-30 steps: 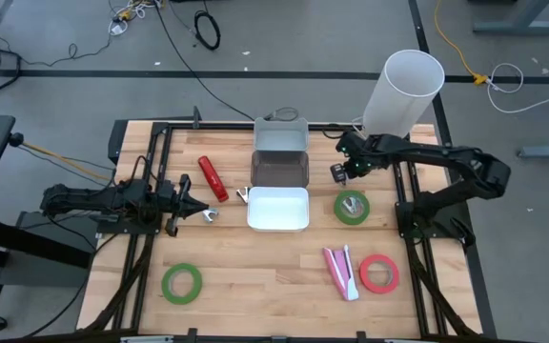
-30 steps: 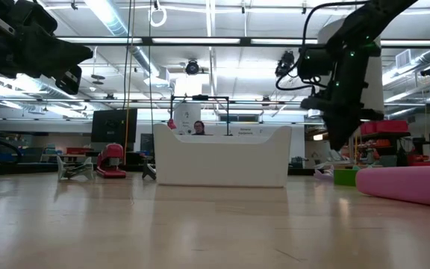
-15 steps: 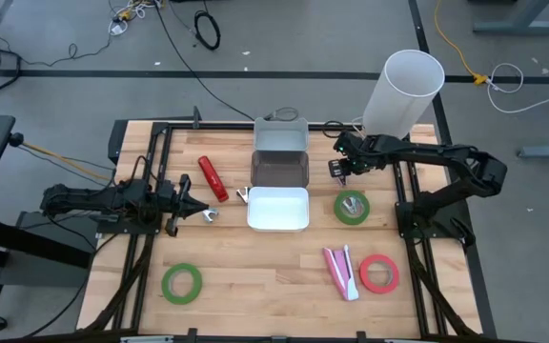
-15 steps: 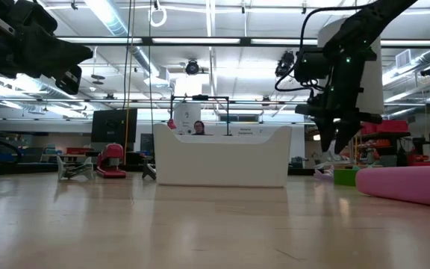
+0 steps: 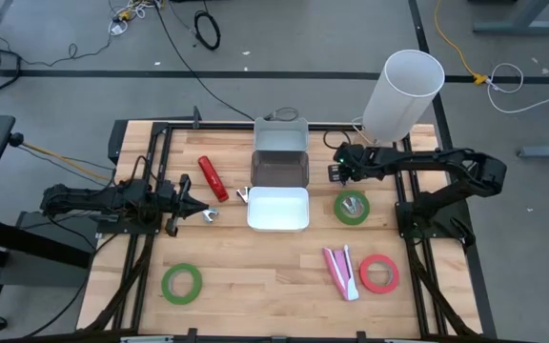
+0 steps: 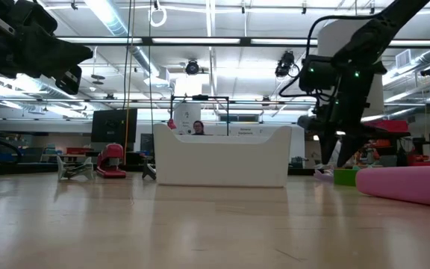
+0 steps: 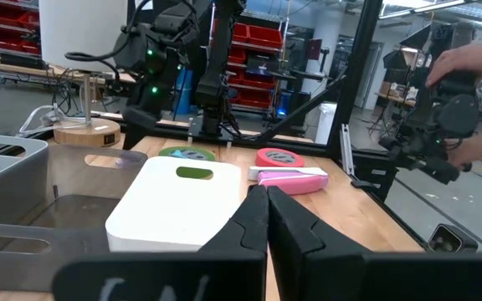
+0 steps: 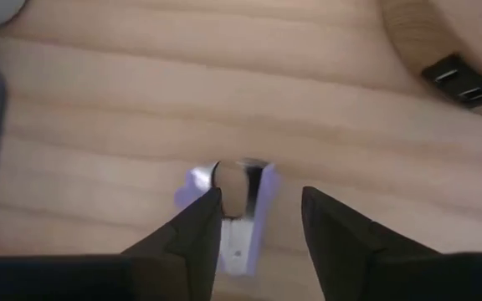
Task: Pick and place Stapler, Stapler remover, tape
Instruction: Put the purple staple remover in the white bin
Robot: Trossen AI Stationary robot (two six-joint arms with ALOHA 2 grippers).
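My right gripper [image 5: 337, 174] is open and points down at the table between the grey bin and the green tape roll [image 5: 352, 207]. A small purple-and-silver staple remover [image 8: 234, 209] lies on the wood under its fingertips [image 8: 258, 217]; one finger covers part of it, and I cannot tell whether it touches. The green roll has a small metal thing inside it. A red stapler [image 5: 213, 178] lies at the left, and a pink stapler [image 5: 341, 272] at the near right beside a red tape roll [image 5: 378, 273]. My left gripper [image 5: 181, 211] is shut, raised at the table's left.
A white bin [image 5: 277, 209] and a grey bin [image 5: 280, 157] stand mid-table. Two more staple removers [image 5: 210, 216] [image 5: 242, 195] lie left of the white bin. Another green roll [image 5: 181, 282] lies near left. A white lamp shade [image 5: 403, 90] stands far right. A person's hands [image 7: 475, 63] show beyond the table.
My right gripper has gone down toward the table and a little toward the table's left edge, still open. My left arm has kept still.
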